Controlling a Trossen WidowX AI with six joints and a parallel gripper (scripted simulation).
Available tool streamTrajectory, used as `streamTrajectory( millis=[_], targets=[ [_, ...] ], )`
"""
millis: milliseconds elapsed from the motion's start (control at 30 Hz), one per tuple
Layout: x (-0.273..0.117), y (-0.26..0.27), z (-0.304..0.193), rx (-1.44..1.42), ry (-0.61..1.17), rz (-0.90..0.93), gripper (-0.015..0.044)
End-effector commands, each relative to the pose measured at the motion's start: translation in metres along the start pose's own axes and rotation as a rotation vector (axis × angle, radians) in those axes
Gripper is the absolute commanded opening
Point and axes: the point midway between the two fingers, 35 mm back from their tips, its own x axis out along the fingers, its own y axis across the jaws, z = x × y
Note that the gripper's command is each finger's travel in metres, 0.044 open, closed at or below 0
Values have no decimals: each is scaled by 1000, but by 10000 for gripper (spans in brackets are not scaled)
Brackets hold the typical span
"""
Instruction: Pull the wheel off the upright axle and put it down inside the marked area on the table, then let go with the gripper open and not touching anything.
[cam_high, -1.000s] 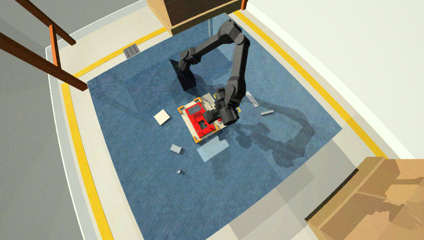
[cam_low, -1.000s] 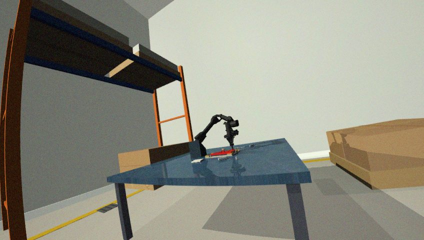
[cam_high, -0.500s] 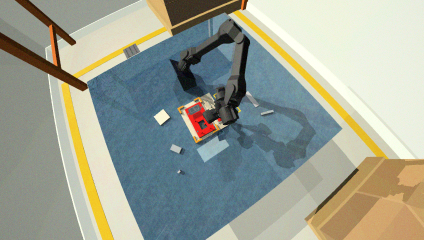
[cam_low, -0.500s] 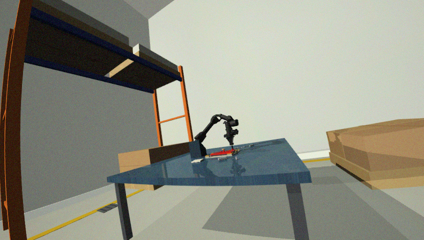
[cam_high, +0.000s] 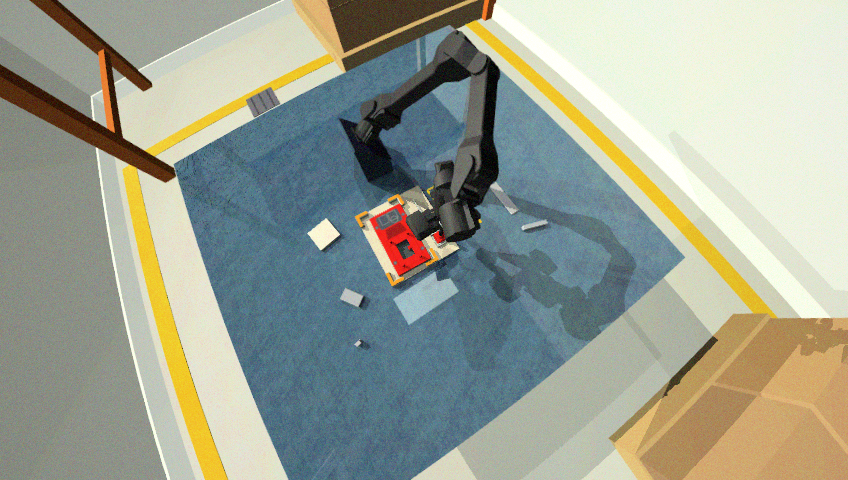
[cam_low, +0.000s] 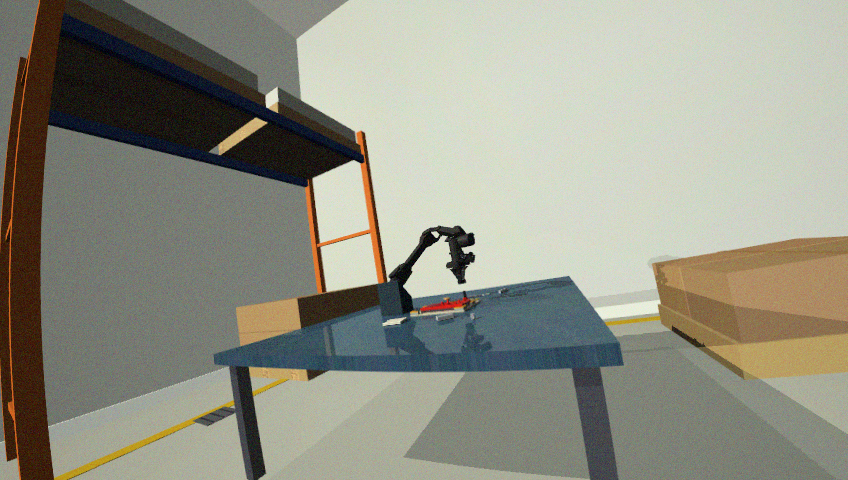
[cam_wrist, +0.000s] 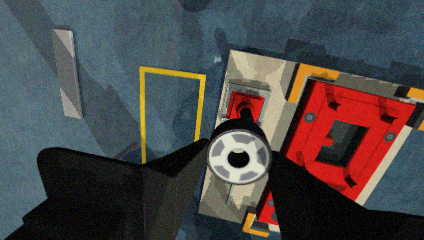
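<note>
My gripper (cam_low: 461, 281) (cam_wrist: 238, 150) is shut on the wheel, which has a black tyre and a pale spoked hub. The wheel (cam_wrist: 239, 176) sits level between the fingertips in the wrist view. The upright black axle (cam_low: 464, 294) (cam_wrist: 245, 110) stands on a red block. In the exterior view a gap shows between the fingertips and the axle's top, so the wheel is clear above it. The marked area is a yellow outline (cam_wrist: 142, 110) on the table, left of the axle's base in the wrist view; its near end is hidden by a finger.
A red panel (cam_high: 392, 239) (cam_wrist: 310, 150) with orange corner brackets lies beside the axle on the same pale base. A grey bar (cam_high: 505, 198) (cam_wrist: 70, 82) lies beyond the marked area. A cream block (cam_high: 323, 234) and a grey block (cam_high: 352, 297) lie elsewhere on the table.
</note>
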Motion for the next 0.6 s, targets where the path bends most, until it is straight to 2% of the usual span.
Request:
streamTrajectory(
  millis=[0,567],
  targets=[
    [0,11,-6,5,3,2,0],
    [-4,58,-36,1,3,0,0]
  ],
)
